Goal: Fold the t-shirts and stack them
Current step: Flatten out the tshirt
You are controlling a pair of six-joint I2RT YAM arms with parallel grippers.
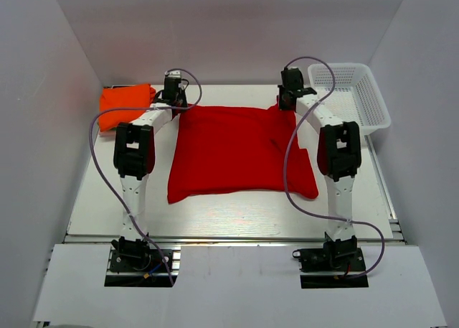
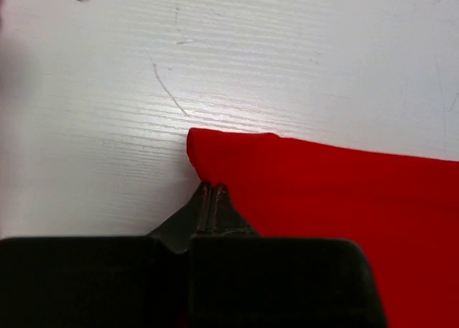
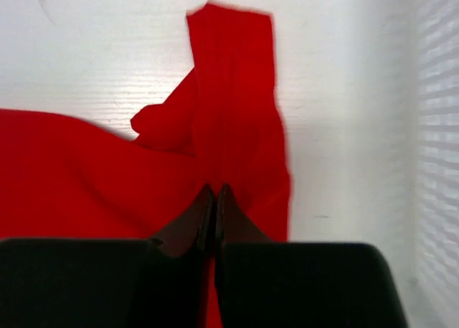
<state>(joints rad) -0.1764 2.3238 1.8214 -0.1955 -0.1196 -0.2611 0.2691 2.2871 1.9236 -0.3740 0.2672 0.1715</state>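
Top external view: the red t-shirt (image 1: 240, 152) lies spread across the middle of the white table (image 1: 237, 217), its far edge running side to side between the two arms. The left gripper (image 1: 175, 98) sits at the far-left corner and the right gripper (image 1: 288, 102) at the far-right corner, so the whole cloth stretches from both toward the arm bases. Any fold, by the look of it, would bring that far edge nearward. A folded orange t-shirt (image 1: 123, 107) rests at the table's far left, just beside the left arm's wrist, and a white mesh basket (image 1: 353, 95) stands at the far right, apart from the red cloth. Left wrist view: the left gripper (image 2: 211, 191), fingers pressed together, pinches the red t-shirt (image 2: 337, 199) at its bunched corner, with bare table (image 2: 107, 127) to the left and beyond. Right wrist view: the right gripper (image 3: 215, 194), likewise closed, nips the red t-shirt (image 3: 86, 170) where a sleeve (image 3: 233, 77) runs straight away from the fingers. The basket (image 3: 439, 127) wall shows blurred at the right, near the cloth, leaving less room on that side.
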